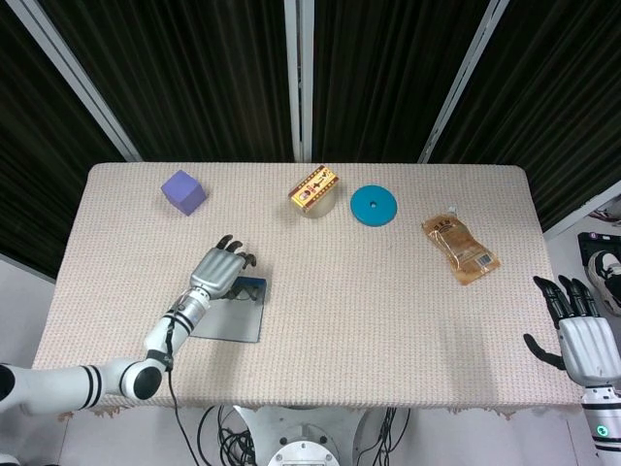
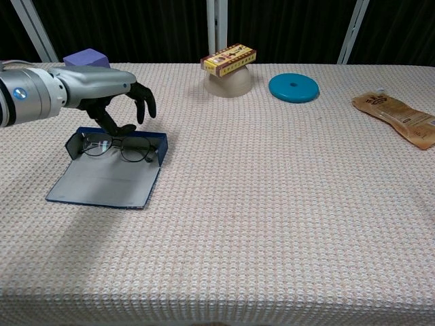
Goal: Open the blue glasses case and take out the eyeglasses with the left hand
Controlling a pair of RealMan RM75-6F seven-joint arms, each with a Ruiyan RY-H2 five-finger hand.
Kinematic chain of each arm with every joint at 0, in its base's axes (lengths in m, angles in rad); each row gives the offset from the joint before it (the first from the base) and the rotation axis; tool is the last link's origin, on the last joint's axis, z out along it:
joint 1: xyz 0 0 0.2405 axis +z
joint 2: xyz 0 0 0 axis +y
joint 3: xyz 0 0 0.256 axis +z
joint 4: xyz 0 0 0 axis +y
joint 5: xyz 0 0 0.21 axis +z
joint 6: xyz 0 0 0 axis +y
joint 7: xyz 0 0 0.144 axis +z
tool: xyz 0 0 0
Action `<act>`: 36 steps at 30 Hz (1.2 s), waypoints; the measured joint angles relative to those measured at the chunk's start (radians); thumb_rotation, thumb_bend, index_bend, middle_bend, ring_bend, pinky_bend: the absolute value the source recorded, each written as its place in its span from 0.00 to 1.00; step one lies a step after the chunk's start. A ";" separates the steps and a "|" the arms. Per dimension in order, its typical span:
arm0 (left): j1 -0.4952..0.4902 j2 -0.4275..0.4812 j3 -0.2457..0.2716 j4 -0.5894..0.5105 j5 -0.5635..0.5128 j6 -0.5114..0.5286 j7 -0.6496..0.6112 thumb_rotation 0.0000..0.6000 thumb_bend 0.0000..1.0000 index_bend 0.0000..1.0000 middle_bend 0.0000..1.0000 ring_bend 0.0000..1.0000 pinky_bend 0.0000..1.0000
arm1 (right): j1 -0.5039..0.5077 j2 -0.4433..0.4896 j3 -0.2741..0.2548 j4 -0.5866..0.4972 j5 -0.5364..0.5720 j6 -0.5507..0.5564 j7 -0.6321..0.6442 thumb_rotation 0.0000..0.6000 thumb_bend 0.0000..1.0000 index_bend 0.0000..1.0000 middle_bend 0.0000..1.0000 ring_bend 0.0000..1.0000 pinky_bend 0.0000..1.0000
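The blue glasses case [image 2: 102,182] lies open and flat on the left of the table, also seen in the head view [image 1: 236,318]. The eyeglasses [image 2: 117,145] rest against its raised back wall. My left hand [image 2: 109,88] hovers over the case's far end with fingers apart and curved downward. Its thumb tip is just above the glasses frame, and nothing is held. From above, my left hand [image 1: 218,272] covers the glasses. My right hand [image 1: 582,342] stays off the table's right front corner with fingers spread and empty.
A purple cube [image 2: 86,59] stands behind the left hand. A yellow box [image 2: 228,57] sits on an upturned bowl [image 2: 229,83] at the back centre. Beside it lies a teal disc [image 2: 293,87], and further right a brown pouch [image 2: 395,118].
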 measured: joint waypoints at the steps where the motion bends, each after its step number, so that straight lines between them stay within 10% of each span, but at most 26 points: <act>1: 0.001 -0.002 0.004 0.001 -0.003 0.002 0.004 1.00 0.46 0.32 0.33 0.11 0.00 | 0.000 0.000 0.000 0.001 0.001 0.000 0.001 1.00 0.19 0.00 0.14 0.00 0.00; 36: 0.003 -0.034 0.015 0.039 -0.052 0.018 0.061 1.00 0.45 0.44 0.39 0.16 0.00 | 0.008 0.001 0.002 0.006 0.009 -0.015 0.009 1.00 0.19 0.00 0.14 0.00 0.00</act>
